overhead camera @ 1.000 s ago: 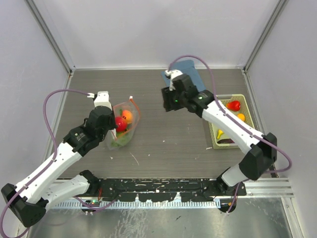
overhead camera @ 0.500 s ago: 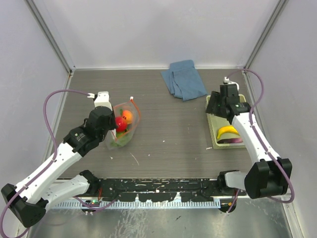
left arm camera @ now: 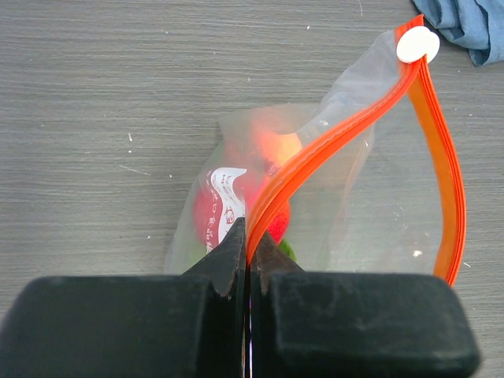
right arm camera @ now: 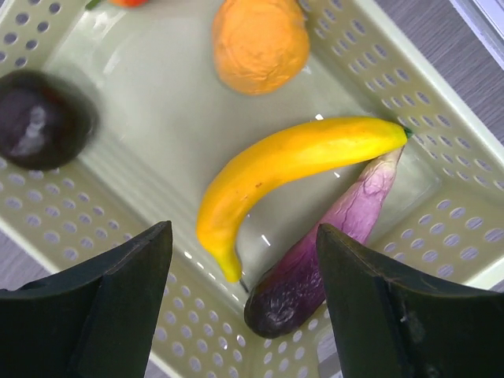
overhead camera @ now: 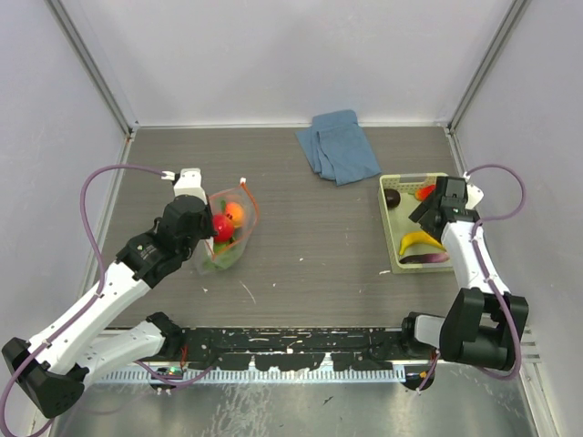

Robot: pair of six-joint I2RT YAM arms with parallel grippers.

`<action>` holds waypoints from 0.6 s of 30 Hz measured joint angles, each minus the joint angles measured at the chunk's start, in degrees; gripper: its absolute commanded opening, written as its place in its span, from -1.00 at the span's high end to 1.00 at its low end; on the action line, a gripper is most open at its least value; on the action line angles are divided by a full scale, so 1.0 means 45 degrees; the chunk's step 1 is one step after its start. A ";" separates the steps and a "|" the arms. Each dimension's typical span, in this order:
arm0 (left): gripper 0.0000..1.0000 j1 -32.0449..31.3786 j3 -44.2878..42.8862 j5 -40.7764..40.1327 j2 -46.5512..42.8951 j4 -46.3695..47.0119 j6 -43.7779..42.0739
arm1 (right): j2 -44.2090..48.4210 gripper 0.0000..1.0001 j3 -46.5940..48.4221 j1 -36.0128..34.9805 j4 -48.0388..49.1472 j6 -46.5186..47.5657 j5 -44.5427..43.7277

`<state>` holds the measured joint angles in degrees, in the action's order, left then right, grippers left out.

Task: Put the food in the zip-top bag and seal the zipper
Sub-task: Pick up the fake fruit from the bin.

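Note:
The clear zip-top bag [overhead camera: 228, 232] stands at the left with red, orange and green food inside. My left gripper [left arm camera: 250, 242] is shut on its orange-red zipper strip [left arm camera: 339, 134]; the white slider tab [left arm camera: 417, 44] sits at the far end. The mouth gapes open. My right gripper [right arm camera: 244, 236] is open, hovering above the pale basket [overhead camera: 390, 255]. Between its fingers lie a yellow banana [right arm camera: 291, 161] and a purple eggplant [right arm camera: 331, 244]. An orange fruit [right arm camera: 260, 43] and a dark round fruit [right arm camera: 39, 118] lie farther in. A red fruit [overhead camera: 425, 192] shows beside the right arm.
A folded blue cloth [overhead camera: 337, 146] lies at the back centre. The enclosure's white walls and metal posts close in the back and sides. The right arm stands close to the right wall.
My right arm has swung from the middle of the table, near the cloth, rightward to over the basket. The left gripper and bag have stayed still.

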<state>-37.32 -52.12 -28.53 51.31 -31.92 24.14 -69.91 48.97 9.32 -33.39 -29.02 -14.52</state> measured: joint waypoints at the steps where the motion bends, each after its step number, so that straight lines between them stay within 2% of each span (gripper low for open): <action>1: 1.00 0.0000 0.0005 0.0019 0.0000 0.0005 -0.0005 | -0.0029 -0.57 -0.0121 0.0136 0.0189 -0.0185 -0.0063; 6: 1.00 0.0000 0.0019 0.0063 0.0000 0.0015 -0.0029 | -0.0748 -0.58 -0.0389 0.0364 0.1039 -0.0899 -0.0087; 18: 1.00 0.0000 0.0019 0.0073 -0.0005 0.0039 -0.0165 | -0.3356 -0.41 -0.0962 0.0374 0.2987 -0.2181 0.0214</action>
<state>-37.32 -52.03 -28.21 51.29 -31.75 23.40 -85.01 44.64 11.00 -19.94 -38.83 -13.56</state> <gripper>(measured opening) 0.004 0.720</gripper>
